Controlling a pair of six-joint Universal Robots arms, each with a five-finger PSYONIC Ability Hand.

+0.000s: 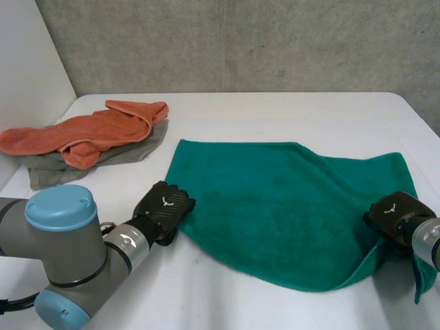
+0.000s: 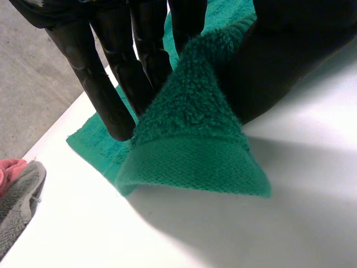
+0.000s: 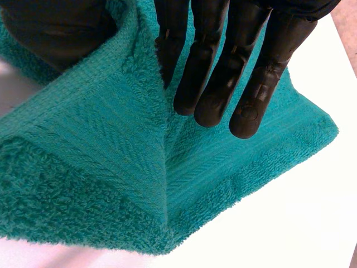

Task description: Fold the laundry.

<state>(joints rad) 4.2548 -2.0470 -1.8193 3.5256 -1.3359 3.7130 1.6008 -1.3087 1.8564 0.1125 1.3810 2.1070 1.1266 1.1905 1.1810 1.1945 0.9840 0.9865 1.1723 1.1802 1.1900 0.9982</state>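
We are holding the green towel by its two near corners. It is lying spread open on the white table, and as far as we can judge no fold is made in it yet. Our left hand is pinching the towel's near left corner. In the left wrist view the straight fingers are pressing that corner against the thumb, and it is standing up off the table in a peak. Our right hand is gripping the towel's near right corner, with the fingers lying on a raised fold and the thumb on its other side. So we are judging ourselves to be only at the grasping stage, with the first fold not yet begun. Beyond the towel's far left corner, an orange cloth is lying crumpled on a grey cloth. Both are waiting unfolded, so most of the task is lying ahead of us.
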